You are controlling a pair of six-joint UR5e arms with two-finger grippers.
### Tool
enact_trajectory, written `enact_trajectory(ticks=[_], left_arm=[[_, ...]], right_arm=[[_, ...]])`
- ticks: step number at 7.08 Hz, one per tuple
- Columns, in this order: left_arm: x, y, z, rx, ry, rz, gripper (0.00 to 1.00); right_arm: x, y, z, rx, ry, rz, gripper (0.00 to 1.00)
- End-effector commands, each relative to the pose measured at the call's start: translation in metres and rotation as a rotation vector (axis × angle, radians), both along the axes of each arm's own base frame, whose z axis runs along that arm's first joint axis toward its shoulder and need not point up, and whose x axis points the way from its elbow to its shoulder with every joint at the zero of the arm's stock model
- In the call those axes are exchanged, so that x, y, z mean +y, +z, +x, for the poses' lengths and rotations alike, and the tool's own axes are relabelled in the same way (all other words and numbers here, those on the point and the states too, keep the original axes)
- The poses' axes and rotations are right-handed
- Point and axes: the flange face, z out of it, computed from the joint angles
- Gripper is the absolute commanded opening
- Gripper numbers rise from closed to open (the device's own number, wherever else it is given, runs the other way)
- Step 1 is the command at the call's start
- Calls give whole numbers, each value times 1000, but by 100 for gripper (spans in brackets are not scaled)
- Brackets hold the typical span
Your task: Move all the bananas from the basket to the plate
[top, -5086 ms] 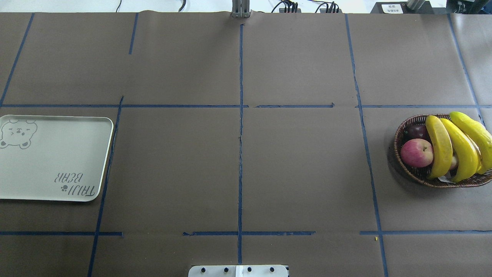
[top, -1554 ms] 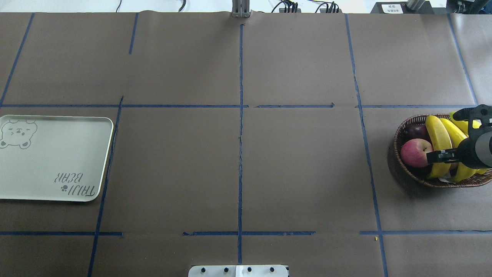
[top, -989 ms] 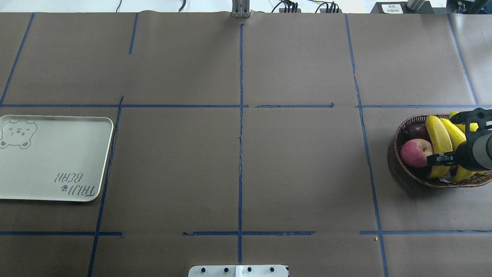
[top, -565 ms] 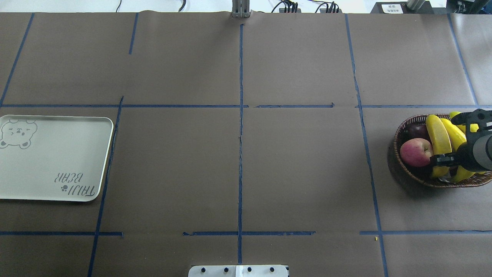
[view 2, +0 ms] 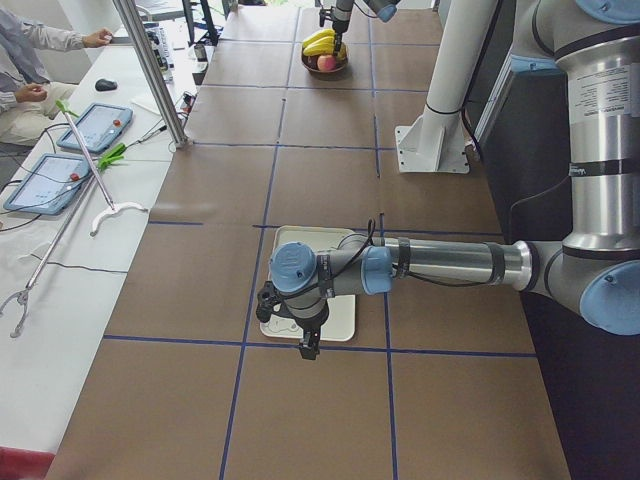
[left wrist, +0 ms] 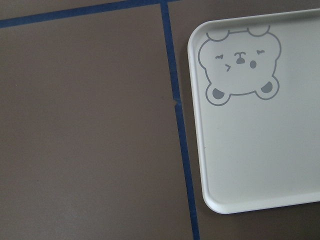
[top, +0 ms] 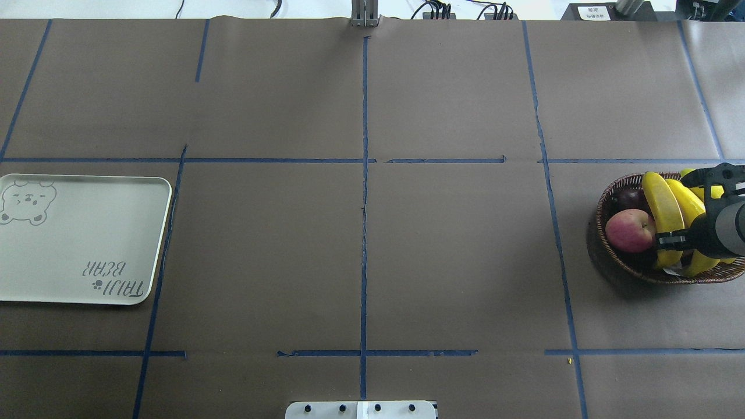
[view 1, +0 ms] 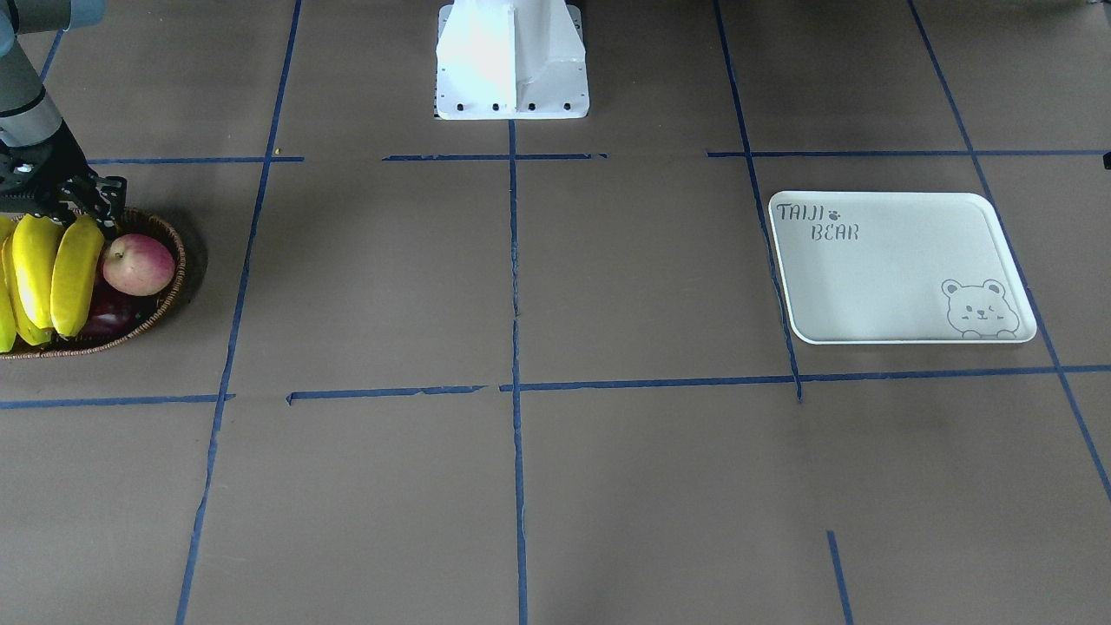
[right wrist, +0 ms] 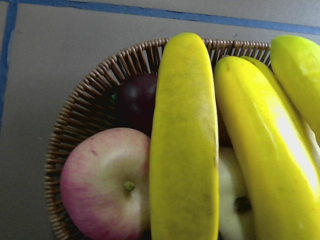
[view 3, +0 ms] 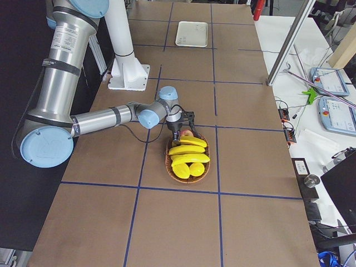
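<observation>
Long yellow bananas [top: 663,201] lie side by side across the brown wicker basket [top: 617,265] at the table's right edge. My right gripper [top: 681,208] has just closed on the leftmost banana. The right wrist view has that banana [right wrist: 185,140] down its middle, and no fingers show in it. The off-white bear plate [top: 81,233] lies bare at the far left. My left gripper [view 2: 308,335] hovers over the plate's [view 2: 300,240] edge, and it is open.
A red apple [top: 627,230] and a dark plum [top: 627,198] sit in the basket's left part, beside the bananas. Blue tape lines cross the brown table cover. The robot's white base [view 1: 510,61] stands at the middle of the near edge. A person sits at the side table [view 2: 30,90].
My right gripper came in from the right edge over the basket and settled lower on the bananas. The leftmost banana and the apple shifted slightly.
</observation>
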Motion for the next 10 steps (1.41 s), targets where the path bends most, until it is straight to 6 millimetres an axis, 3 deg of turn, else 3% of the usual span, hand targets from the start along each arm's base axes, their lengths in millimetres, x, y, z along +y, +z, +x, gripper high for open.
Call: enact_trajectory(ticks=[1,2,4,5,6,7,8,9,10], left_arm=[[-2,-4,0,2,3,14,100],[-4,-22,0,0,7,53,100],[-10,-40,0,-4,4,88,100],[-48,-89,2,-1,4,196,100],[-73,-120,3,3,1,260,100],[-81,-127,5,13,2,274,100],[-88,-143,18,50,-38,265,100],[-90,-157,37,115,-77,239,100],[-92,-173,63,150,-108,227,100]], right_arm=[[3,-34,1,-56,-10,27,2],[3,-50,8,-96,-10,30,2],[-7,-82,-1,-168,-22,63,3],[-17,-111,-14,-229,-42,100,3],[-28,-139,-31,-293,-72,124,3],[-45,-169,-50,-340,-81,165,3],[-55,-204,-61,-414,-22,140,2],[-48,-232,-82,-473,-17,117,2],[-44,-248,-99,-501,-30,114,2]])
